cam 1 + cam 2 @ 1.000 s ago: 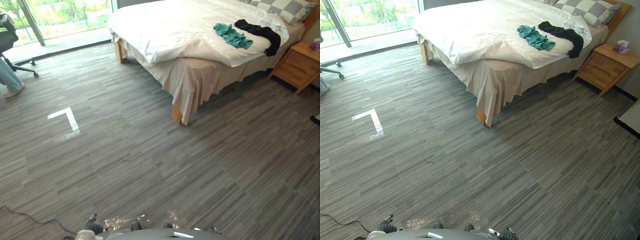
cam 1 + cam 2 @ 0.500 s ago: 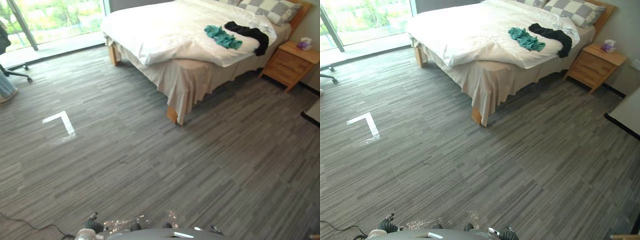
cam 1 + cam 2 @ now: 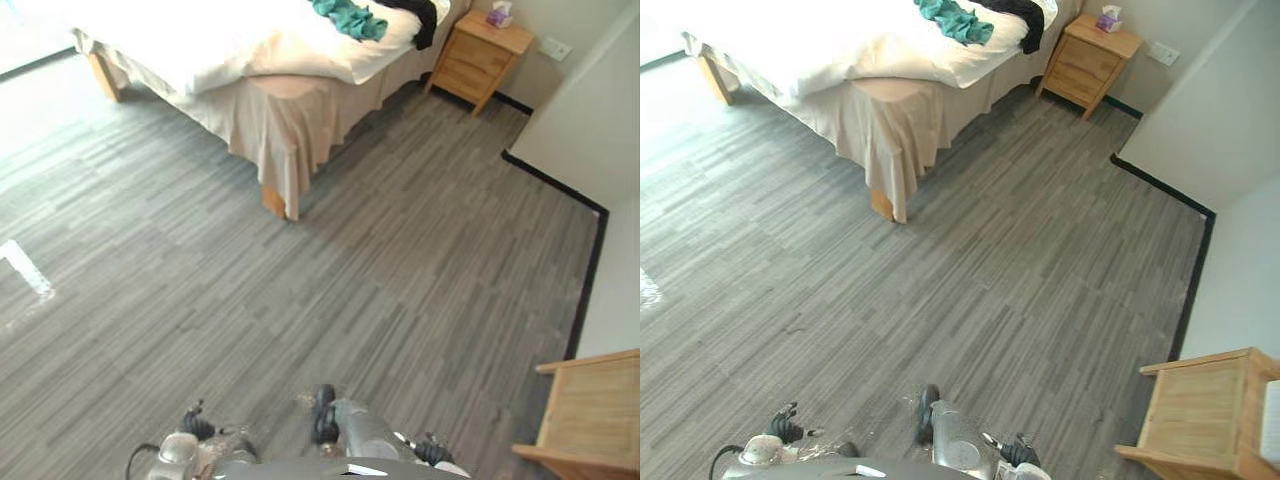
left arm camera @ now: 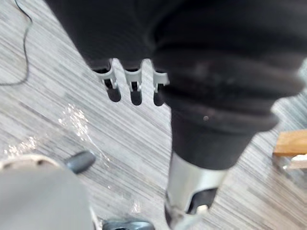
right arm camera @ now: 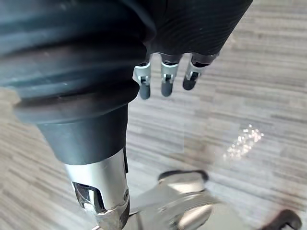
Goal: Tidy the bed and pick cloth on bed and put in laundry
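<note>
A teal cloth [image 3: 348,17] and a black cloth [image 3: 420,12] lie crumpled side by side on the white duvet of the bed [image 3: 200,45], far off at the upper left of the eye views. The black one droops over the bed's edge. My left hand [image 4: 135,86] hangs over the grey floor with relaxed fingers and holds nothing. My right hand [image 5: 165,79] hangs the same way, open and empty. Both hands are far from the bed.
A wooden nightstand [image 3: 478,55] with a tissue box [image 3: 499,14] stands beside the bed. A pale wall with a black baseboard [image 3: 560,180] runs along the right. A wooden piece of furniture [image 3: 590,415] sits at the lower right. Grey plank floor [image 3: 380,270] lies between me and the bed.
The camera has swung to the right: the bed has slid to the upper left, and the wall and wooden furniture have come into view. The cloths lie as before.
</note>
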